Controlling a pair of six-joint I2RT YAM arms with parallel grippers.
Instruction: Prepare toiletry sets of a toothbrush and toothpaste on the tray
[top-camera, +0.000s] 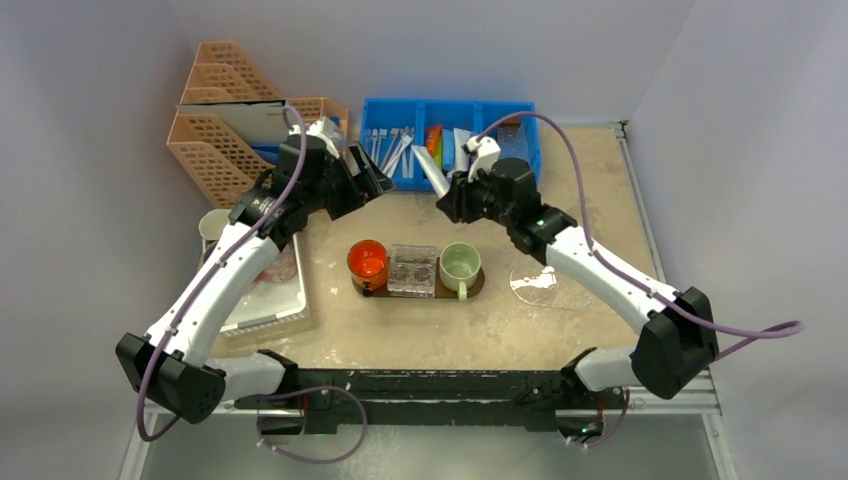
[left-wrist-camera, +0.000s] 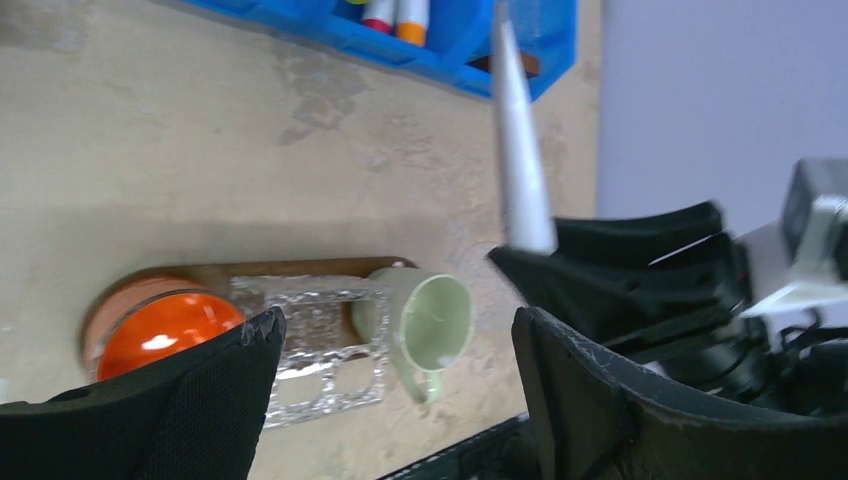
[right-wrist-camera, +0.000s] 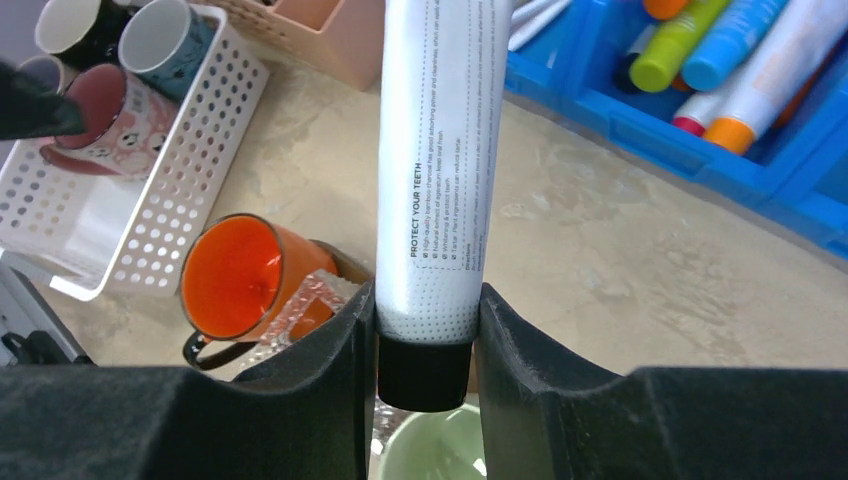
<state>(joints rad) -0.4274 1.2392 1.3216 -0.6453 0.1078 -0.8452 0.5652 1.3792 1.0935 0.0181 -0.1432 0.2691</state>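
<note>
My right gripper (top-camera: 447, 203) is shut on a pale white-grey toothpaste tube (top-camera: 431, 170), held in the air between the blue bin and the tray. In the right wrist view the tube (right-wrist-camera: 440, 170) stands between the pads just above its black cap (right-wrist-camera: 425, 372), over a green cup (right-wrist-camera: 432, 456). The dark brown tray (top-camera: 477, 288) carries an orange cup (top-camera: 367, 260), a clear glass holder (top-camera: 412, 270) and the green cup (top-camera: 460, 263). My left gripper (top-camera: 376, 176) is open and empty beside the bin. White toothbrushes (top-camera: 392, 149) lie in the bin.
The blue bin (top-camera: 520, 108) at the back also holds orange, green and blue tubes (right-wrist-camera: 740, 70). Orange file racks (top-camera: 215, 120) stand at back left. A white perforated tray (right-wrist-camera: 150, 215) with mugs sits at left. A clear disc (top-camera: 535, 281) lies right of the brown tray.
</note>
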